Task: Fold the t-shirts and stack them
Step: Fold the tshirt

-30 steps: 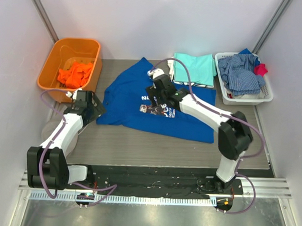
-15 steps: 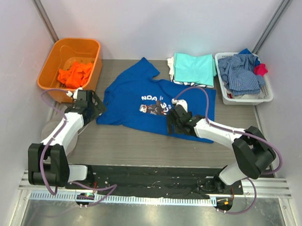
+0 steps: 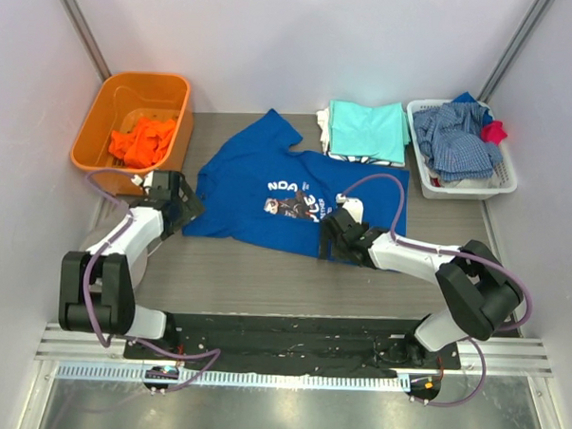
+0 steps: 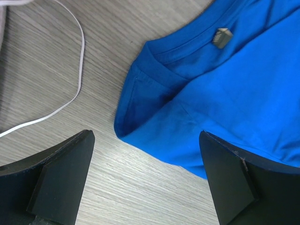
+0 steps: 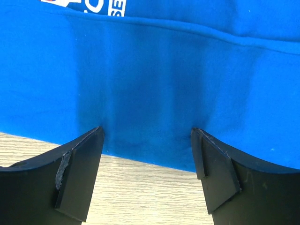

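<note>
A royal blue t-shirt [image 3: 259, 190] with a white-and-dark chest print lies spread flat mid-table. My left gripper [image 3: 179, 202] is open at its left edge; in the left wrist view the hemmed edge with its small tag [image 4: 221, 36] lies just ahead of the left gripper [image 4: 146, 137]. My right gripper [image 3: 334, 238] is open at the near hem, and its fingertips [image 5: 97, 133] rest on the blue t-shirt [image 5: 150, 70], the hem lying between them. A folded aqua t-shirt [image 3: 368, 130] lies on a white one at the back. An orange t-shirt [image 3: 142, 140] sits in the orange bin [image 3: 105, 107].
A white basket [image 3: 463, 187] at the back right holds the blue-and-white checked garment [image 3: 453, 136] and a small red cloth [image 3: 496, 131]. A thin white cable [image 4: 77, 56] curves over the wooden table left of the blue t-shirt. Walls close in on both sides.
My right arm has swung from the shirt's far side back to its near hem and lowered there. The left gripper has edged slightly toward the shirt.
</note>
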Available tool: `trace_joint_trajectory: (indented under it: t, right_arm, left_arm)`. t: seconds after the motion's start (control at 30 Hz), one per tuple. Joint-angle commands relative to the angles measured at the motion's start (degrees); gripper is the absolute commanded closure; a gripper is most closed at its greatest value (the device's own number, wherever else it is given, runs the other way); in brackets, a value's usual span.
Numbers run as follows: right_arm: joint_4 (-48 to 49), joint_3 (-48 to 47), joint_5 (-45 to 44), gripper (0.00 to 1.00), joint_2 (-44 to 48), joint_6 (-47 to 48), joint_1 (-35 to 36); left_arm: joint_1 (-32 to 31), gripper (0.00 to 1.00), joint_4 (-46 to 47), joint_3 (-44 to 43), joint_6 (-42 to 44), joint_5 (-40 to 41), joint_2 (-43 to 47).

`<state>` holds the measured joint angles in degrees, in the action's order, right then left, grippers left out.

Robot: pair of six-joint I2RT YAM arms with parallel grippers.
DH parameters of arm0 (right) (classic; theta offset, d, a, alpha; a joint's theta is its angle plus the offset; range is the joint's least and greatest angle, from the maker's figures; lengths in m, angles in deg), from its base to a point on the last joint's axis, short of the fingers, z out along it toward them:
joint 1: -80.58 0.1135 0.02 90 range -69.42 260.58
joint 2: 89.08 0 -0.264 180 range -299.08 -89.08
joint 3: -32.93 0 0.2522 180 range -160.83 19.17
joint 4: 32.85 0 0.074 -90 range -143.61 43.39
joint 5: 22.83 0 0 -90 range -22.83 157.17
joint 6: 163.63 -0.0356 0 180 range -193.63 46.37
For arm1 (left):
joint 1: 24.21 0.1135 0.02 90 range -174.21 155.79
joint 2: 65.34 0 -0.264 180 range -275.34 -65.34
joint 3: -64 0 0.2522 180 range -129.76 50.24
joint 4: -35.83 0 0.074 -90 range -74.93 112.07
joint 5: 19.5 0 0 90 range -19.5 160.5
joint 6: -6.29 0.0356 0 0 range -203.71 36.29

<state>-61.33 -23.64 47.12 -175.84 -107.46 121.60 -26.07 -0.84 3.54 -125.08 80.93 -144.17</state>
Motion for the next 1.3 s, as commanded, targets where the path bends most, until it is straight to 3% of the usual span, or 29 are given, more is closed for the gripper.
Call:
trace_joint_trajectory:
  t: [0.0,0.33,0.63,0.93,1.27]
  right_arm:
    - [2.0,0.9,0.2,0.18,1.2,-3.0,-0.1]
    - [2.3,2.2,0.8,0.17,1.8,-3.5,-0.1]
    - [2.5,2.0,0.9,0.17,1.2,-3.6,-0.1]
    - [2.6,1.8,0.9,0.17,0.5,-3.4,-0.1]
    - [2.6,1.8,1.0,0.18,0.1,-3.5,0.0]
  left_arm:
    - [0.3,0.0,3.5,-3.2,0.0,0.0,-3.6]
    - [0.3,0.0,3.8,-9.8,1.0,0.9,-10.9]
    - [0.3,0.03,4.8,-8.9,0.5,-0.7,-12.2]
    - [0.2,0.21,6.4,-7.7,-0.4,-2.5,-13.4]
    - [0.2,0.27,7.6,-6.0,-0.8,-3.2,-14.8]
